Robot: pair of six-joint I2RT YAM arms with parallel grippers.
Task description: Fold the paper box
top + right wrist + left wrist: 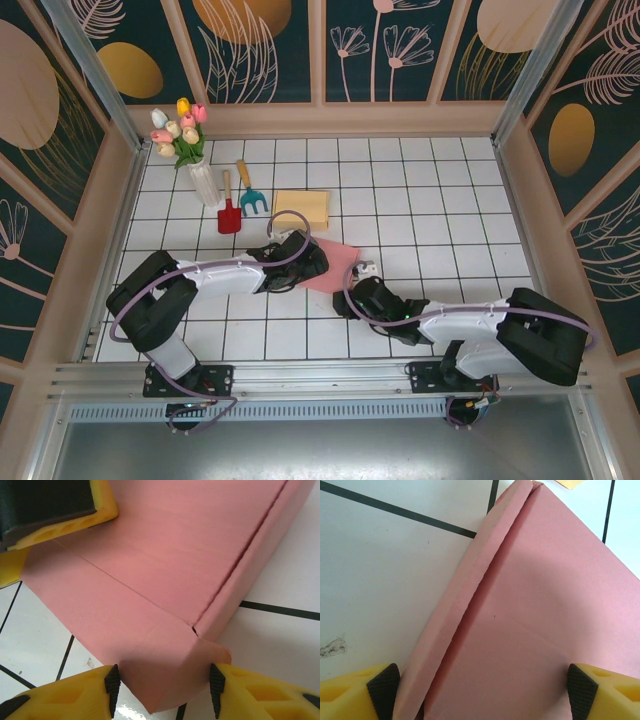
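Observation:
The pink paper box [335,262] lies flat on the white tiled table, between the two arms. My left gripper [303,266] rests over its left part, open wide; in the left wrist view its fingertips [382,690] straddle the box [535,610], with a folded-over side strip [465,595] running along the left edge. My right gripper [362,292] is at the box's near corner. In the right wrist view its pads [112,687] touch both sides of a bent corner flap [170,675], and it is still closing. The left finger [55,510] shows at the top left.
A yellow box [300,206] lies just behind the pink one, and its corner [572,484] shows in the left wrist view. A red toy shovel [229,214], a teal rake [251,196] and a vase of tulips [190,150] stand at the back left.

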